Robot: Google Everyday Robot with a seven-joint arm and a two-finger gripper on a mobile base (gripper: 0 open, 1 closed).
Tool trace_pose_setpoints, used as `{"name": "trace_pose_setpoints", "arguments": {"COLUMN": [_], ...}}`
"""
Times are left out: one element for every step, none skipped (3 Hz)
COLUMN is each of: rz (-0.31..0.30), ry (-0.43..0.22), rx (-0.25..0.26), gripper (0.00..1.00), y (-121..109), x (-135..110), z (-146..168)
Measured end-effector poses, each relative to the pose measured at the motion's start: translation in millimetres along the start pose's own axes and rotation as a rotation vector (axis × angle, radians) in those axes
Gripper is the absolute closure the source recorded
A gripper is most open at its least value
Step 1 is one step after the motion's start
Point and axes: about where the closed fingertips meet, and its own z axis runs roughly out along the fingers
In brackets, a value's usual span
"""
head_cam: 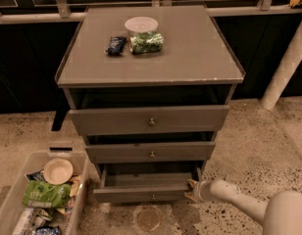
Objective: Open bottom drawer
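— Where? End effector [193, 191] low at right, against the right end of the bottom drawer [136, 194]; clenched or released, cannot tell.
— And the drawer? Pulled partway out (shallow interior showing), lowest of three, knob [153, 197] at centre, beneath the middle drawer [121, 152] and top drawer [112, 120].
— Farther out? On the table [200, 58], a white bowl [141, 24], green bag [146, 42], dark packet [115, 45]; plastic bin [84, 177] on the floor at left.

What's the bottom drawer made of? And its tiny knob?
The bottom drawer looks like wood painted matte grey: flat, dull, board-like front. Its knob seems metal, since it glints a little, though it is too small to be sure. The gripper sits at the drawer's right front corner.
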Motion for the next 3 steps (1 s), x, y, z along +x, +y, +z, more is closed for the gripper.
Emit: {"name": "trace_pose_setpoints", "arguments": {"rz": [0.006,0.006,0.012], "ry": [-0.002,-0.002,-0.004], "rx": [0.004,0.004,0.010], "gripper": [1.00,1.00,1.00], "y": [8,7,19], "x": [3,1,5], "z": [-1,-4,-4]}}
